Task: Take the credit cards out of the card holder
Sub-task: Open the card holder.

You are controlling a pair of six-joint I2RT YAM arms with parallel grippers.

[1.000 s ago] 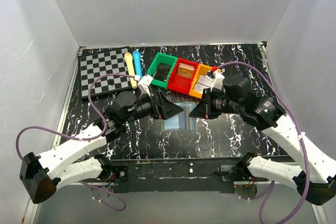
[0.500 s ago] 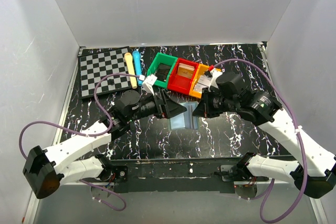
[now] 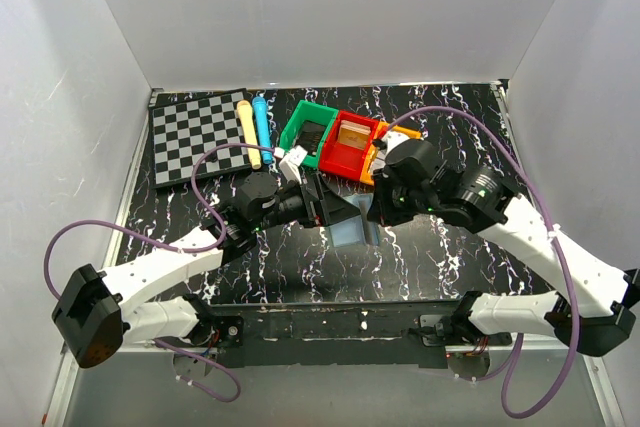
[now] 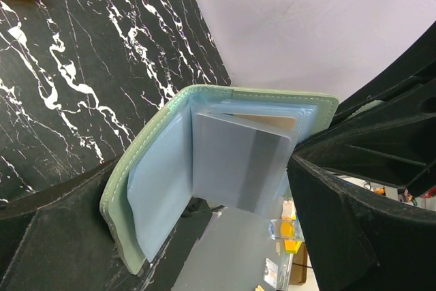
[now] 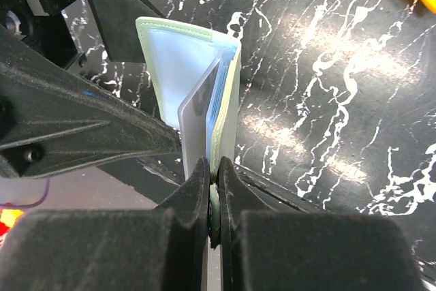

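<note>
The card holder (image 4: 160,182) stands open on its edge above the black marbled table, with pale blue panels and green edging. A grey credit card (image 4: 238,165) sticks out of its pockets, and the tan edge of another card (image 4: 272,123) shows behind it. My right gripper (image 5: 214,172) is shut on the edge of one holder (image 5: 197,59) panel, with the grey card (image 5: 194,124) just left of its jaws. My left gripper (image 4: 242,192) stands wide open, one finger on either side of the holder and touching nothing. From above, the two grippers (image 3: 335,212) (image 3: 375,212) meet over the holder (image 3: 350,234).
Green (image 3: 308,129), red (image 3: 335,159) and orange (image 3: 395,131) bins stand in a row behind the grippers; a tan flat item lies in the red one. A checkerboard (image 3: 195,132) and yellow (image 3: 247,132) and blue (image 3: 262,119) cylinders lie at the back left. White walls enclose the table.
Both arms have moved inward and slightly away from their bases, bringing the grippers closer together over the holder. Neither gripper's state has changed.
</note>
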